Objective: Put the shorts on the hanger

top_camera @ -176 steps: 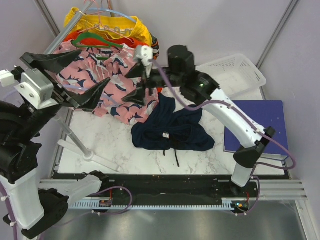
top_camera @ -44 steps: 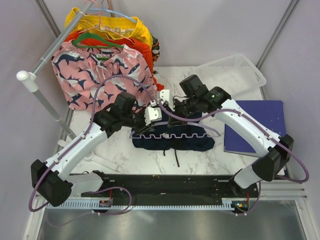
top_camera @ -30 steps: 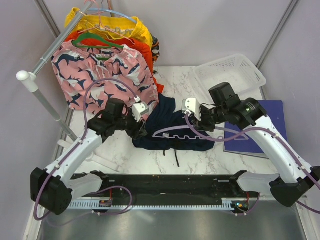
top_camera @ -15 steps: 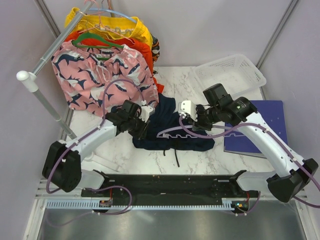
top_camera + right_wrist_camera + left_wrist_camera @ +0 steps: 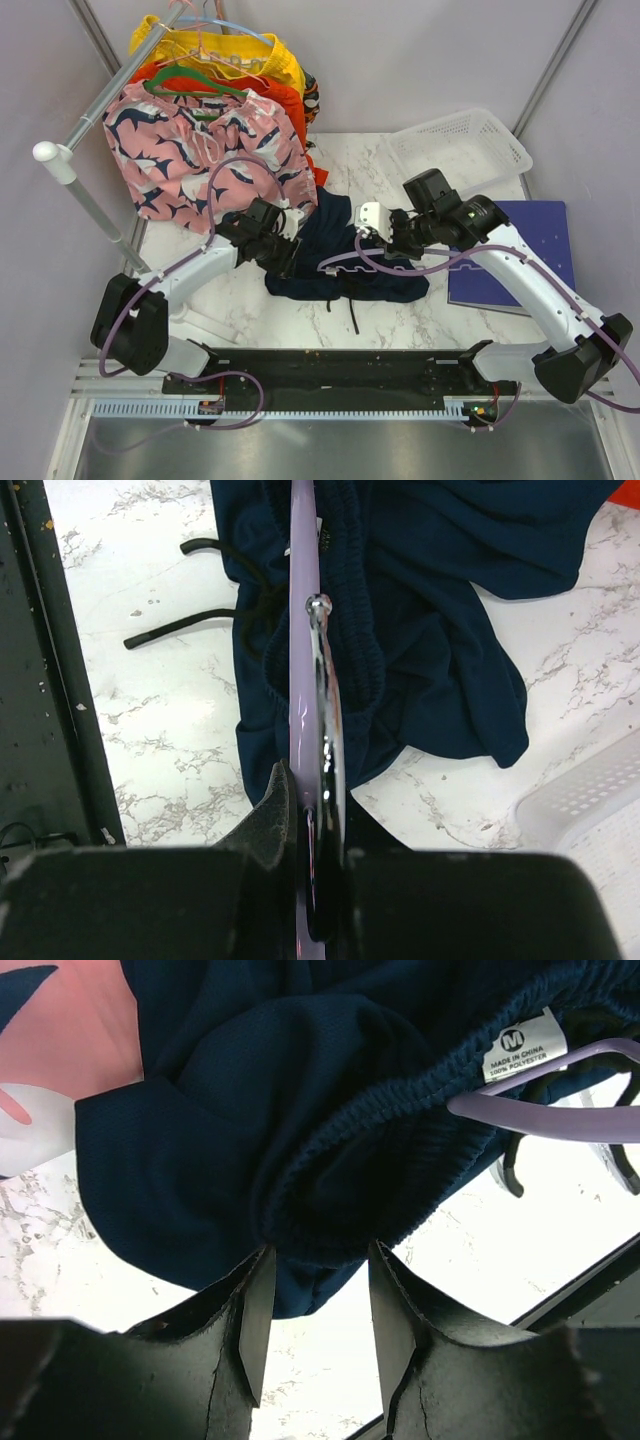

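- The shorts (image 5: 345,255) lie bunched on the marble table (image 5: 240,300), waistband toward 6 o'clock; they are not hung yet.
- The right gripper (image 5: 315,810) is pressed together on the hanger (image 5: 303,630), holding it over the waistband from the 3 o'clock side.
- The left gripper (image 5: 315,1300) stands spread at the 9 o'clock waistband corner, with fabric at its tips but not pinched.
- Left to do, by judgement: grip the waistband and work it onto the hanger's arms.
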